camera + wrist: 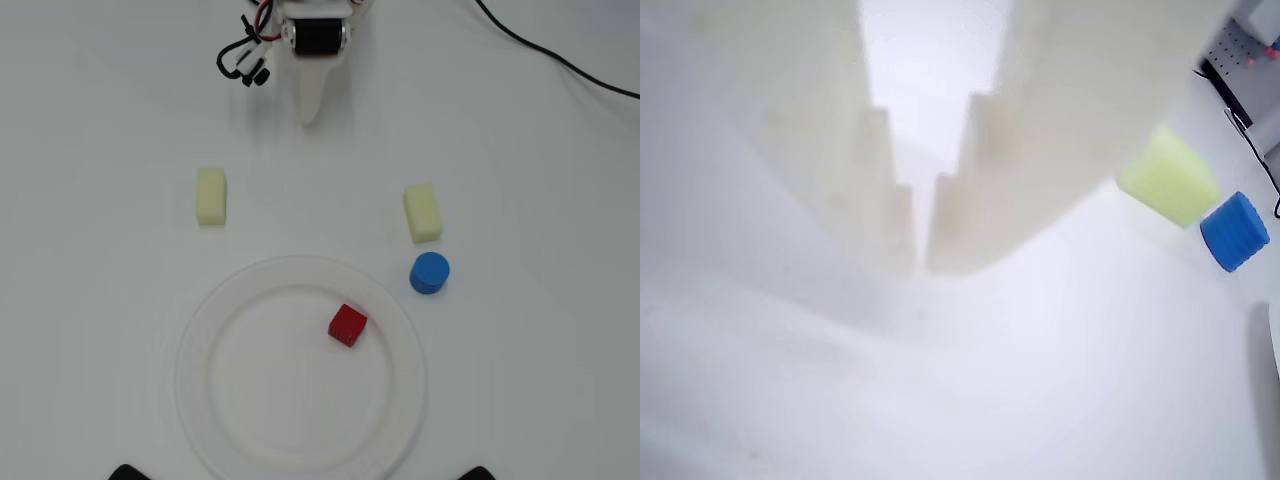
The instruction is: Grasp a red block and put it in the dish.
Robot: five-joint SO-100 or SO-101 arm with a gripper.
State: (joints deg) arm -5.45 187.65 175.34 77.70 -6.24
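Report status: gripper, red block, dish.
Gripper shut, empty, parked at table's far edge. Red block resting inside dish. Nothing in the way.

overhead looks down; wrist hugs table [100, 100]

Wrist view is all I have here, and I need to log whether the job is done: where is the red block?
Observer: The red block lies inside the dish, right of its centre in the overhead view.
Operator: Is the gripper near it?
Observer: No. The gripper is at the top of the overhead view, well clear of the dish.
Operator: I see one yellow block beside the blue cylinder. Any others?
Observer: Yes, a second yellow block lies left of the gripper in the overhead view, outside the dish.
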